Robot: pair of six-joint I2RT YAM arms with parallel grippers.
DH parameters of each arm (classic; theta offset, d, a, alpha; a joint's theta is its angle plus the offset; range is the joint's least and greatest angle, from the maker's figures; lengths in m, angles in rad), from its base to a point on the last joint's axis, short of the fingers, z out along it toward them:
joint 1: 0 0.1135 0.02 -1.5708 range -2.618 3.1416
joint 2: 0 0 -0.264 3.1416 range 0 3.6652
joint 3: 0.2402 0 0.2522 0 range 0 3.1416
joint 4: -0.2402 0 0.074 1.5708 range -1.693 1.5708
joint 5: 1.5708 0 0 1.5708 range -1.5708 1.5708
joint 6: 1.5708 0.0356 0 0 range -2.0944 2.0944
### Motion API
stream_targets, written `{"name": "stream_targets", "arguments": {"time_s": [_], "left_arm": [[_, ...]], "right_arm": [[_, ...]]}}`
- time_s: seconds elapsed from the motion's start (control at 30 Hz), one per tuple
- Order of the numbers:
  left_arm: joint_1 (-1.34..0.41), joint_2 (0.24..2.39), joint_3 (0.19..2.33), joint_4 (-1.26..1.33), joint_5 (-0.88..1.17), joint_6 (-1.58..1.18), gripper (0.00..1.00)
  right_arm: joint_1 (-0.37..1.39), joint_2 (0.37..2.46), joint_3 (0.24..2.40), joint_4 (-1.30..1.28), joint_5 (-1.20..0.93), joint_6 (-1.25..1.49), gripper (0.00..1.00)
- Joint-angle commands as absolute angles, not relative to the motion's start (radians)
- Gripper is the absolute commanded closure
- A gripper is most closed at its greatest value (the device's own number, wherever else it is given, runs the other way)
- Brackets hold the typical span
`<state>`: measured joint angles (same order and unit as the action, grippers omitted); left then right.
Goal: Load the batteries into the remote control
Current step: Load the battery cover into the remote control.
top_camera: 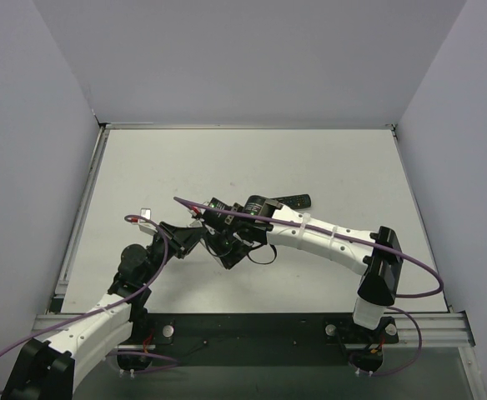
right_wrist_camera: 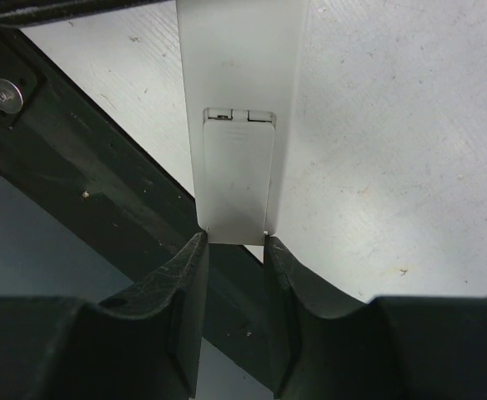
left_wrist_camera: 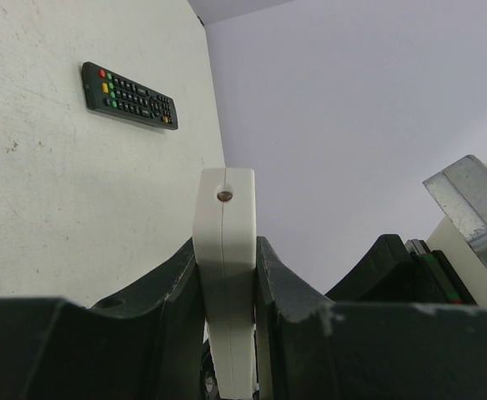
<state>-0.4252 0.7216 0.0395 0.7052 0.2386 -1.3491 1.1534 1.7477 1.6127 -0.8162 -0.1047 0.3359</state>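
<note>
– While the left gripper (left_wrist_camera: 227,267) shows its grip plainly, where exactly does the remote (left_wrist_camera: 224,217) sit?

– It is up off the desk (left_wrist_camera: 60,208), over the middle, where the two arms meet. The left wrist view has it edge-on, pinched across its thickness between the dark fingers (left_wrist_camera: 281,292), one on each broad face. Its end sticks out past the fingertips, with a small round window in that end.

– And the right gripper (right_wrist_camera: 235,250)?

– It stands narrow, at the remote's other end. That end sits between the two fingertips (right_wrist_camera: 185,275) and appears to touch both, so the right side seems to hold it too. The grip there is only at the very tip.

– Which face does the right wrist camera see?

– The back. The battery lid (right_wrist_camera: 237,179) is on, its latch edge at the far end from the fingers.

– Anything else on the desk?

– A black remote (left_wrist_camera: 128,96) lies flat, buttons up, apart from both grippers. From overhead it is partly hidden behind the right arm, and the white one can hardly be made out among the wrists.
</note>
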Motion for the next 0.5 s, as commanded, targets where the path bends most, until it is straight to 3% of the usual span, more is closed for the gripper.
{"name": "stream_targets", "arguments": {"time_s": [0.0, 0.47], "left_arm": [[-0.431, 0.706, 0.031, 0.785, 0.239, -1.365, 1.0], [-0.431, 0.698, 0.025, 0.79, 0.238, -1.379, 1.0]], "right_arm": [[1.158, 1.75, 1.649, -0.873, -0.078, 0.341, 0.86], [1.157, 1.746, 1.657, -0.877, -0.08, 0.339, 0.72]]}}
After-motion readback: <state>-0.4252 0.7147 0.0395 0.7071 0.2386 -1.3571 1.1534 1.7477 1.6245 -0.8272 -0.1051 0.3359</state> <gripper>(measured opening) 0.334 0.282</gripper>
